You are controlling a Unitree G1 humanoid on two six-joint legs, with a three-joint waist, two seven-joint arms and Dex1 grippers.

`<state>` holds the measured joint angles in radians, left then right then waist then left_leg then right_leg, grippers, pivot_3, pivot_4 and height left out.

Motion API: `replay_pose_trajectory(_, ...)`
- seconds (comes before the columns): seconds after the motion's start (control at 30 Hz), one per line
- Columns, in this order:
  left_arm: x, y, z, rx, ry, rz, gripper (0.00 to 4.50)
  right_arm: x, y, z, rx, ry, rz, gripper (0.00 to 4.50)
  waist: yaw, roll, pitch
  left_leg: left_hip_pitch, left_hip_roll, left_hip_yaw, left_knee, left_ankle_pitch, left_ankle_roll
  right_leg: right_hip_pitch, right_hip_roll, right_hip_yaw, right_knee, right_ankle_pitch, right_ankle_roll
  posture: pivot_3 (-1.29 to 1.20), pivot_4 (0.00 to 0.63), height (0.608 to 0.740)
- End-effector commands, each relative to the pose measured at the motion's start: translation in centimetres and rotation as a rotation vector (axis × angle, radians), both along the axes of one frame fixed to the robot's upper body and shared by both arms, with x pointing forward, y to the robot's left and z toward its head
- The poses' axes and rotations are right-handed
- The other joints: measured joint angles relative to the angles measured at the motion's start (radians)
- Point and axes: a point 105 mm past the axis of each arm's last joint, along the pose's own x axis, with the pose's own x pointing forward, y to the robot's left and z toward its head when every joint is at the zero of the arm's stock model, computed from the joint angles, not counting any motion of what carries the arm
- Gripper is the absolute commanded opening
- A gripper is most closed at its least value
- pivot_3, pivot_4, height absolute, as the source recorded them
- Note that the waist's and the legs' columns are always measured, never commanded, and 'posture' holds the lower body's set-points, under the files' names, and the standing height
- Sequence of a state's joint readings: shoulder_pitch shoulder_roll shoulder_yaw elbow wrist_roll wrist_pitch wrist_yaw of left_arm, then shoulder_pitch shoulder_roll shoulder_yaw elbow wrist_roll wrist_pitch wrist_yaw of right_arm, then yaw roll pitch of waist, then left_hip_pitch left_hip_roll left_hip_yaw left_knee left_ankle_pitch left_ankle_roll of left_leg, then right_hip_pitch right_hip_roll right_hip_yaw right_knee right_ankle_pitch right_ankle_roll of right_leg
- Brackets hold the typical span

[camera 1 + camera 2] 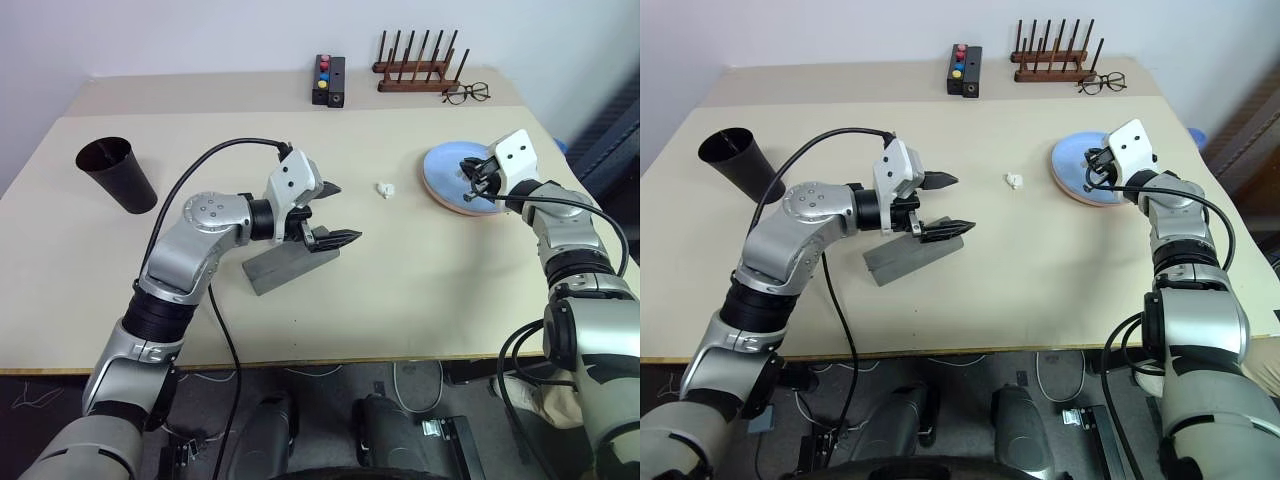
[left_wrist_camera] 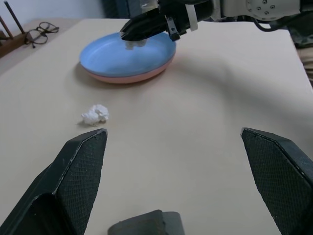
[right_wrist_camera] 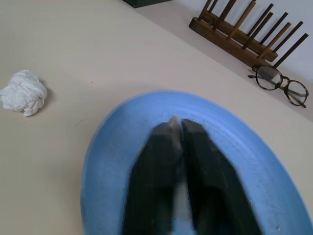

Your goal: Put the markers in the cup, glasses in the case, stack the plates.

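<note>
The left gripper (image 1: 334, 213) was wide open, holding nothing, above the grey case (image 1: 288, 267). The right gripper (image 3: 177, 128) (fingers nearly together, empty) hung over the blue plate (image 2: 112, 56), stacked on the pink plate (image 2: 129, 77). The cup (image 1: 116, 173) stood far left.

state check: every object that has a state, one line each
light blue plate: stacked on the pink plate
grey case: closed, flat on the table
black cup: upright
eyeglasses: unfolded, by the wooden rack
left gripper: open, nothing in it
right gripper: fingers nearly together, over the blue plate
</note>
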<state>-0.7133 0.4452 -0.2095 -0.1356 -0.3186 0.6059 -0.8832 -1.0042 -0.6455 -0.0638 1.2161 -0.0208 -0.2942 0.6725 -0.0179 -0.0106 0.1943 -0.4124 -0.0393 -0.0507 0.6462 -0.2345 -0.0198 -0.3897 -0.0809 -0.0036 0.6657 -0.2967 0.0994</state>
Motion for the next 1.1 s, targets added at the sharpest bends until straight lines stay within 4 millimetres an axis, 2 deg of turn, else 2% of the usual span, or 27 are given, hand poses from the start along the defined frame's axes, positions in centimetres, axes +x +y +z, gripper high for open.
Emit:
replay_pose_trajectory(0.03,-0.5,-0.3,1.5,-0.045,-0.04,-0.013,4.5,0.2,0.0,1.4,0.004,-0.038,0.001,2.33,0.0,0.0,0.0,0.0,0.0,0.0,0.0,0.0,0.0,0.0,0.0,0.0,0.0,0.0,0.0,0.0,0.15,0.74)
replay_pose_trajectory(0.17,-0.3,-0.2,1.5,-0.06,-0.035,0.007,4.5,0.3,0.1,1.9,0.031,-0.06,-0.003,4.44,0.0,0.0,0.0,0.0,0.0,0.0,0.0,0.0,-0.001,0.0,0.0,0.0,0.0,0.0,0.0,0.0,0.15,0.74)
replay_pose_trajectory(0.27,0.1,0.0,1.5,-0.078,-0.031,0.044,4.5,0.4,1.4,2.8,0.073,-0.089,0.06,4.48,0.0,0.0,0.0,0.0,0.0,0.0,0.0,0.0,-0.001,0.0,0.0,0.0,0.0,0.0,0.0,0.0,0.15,0.74)
replay_pose_trajectory(0.37,0.8,0.5,1.4,-0.098,-0.028,0.115,4.5,0.4,4.5,2.9,0.117,-0.087,0.19,4.48,-0.007,0.0,0.0,0.0,0.0,0.0,0.0,0.0,-0.001,0.0,0.001,0.0,0.0,0.0,0.0,0.0,0.15,0.74)
replay_pose_trajectory(0.5,1.7,1.3,1.4,-0.126,-0.021,0.205,4.5,-0.1,8.2,1.9,0.147,-0.041,0.355,4.48,-0.005,0.0,0.0,0.0,0.001,0.0,0.0,0.001,-0.001,-0.001,0.001,0.0,0.0,0.0,0.0,0.0,0.15,0.74)
replay_pose_trajectory(0.63,2.5,2.3,1.6,-0.156,-0.019,0.301,4.5,-0.3,10.7,0.8,0.164,0.0,0.424,4.48,0.004,0.0,0.0,0.0,0.0,-0.001,0.0,0.001,-0.001,0.0,0.0,0.0,0.0,0.0,0.0,0.0,0.15,0.74)
replay_pose_trajectory(0.8,2.2,2.5,1.5,-0.152,-0.018,0.336,4.5,0.0,12.0,-1.1,0.17,0.047,0.412,4.48,0.004,0.0,0.0,0.0,0.0,-0.001,0.001,0.001,-0.002,0.0,0.0,0.0,0.0,0.001,0.001,0.0,0.15,0.74)
replay_pose_trajectory(1.1,0.7,3.0,1.9,-0.119,-0.036,0.329,4.5,0.6,13.3,-3.0,0.179,0.097,0.367,4.48,-0.001,0.0,0.0,0.0,0.0,-0.001,0.0,0.001,-0.002,-0.001,0.0,0.0,0.0,0.001,0.001,0.0,0.15,0.74)
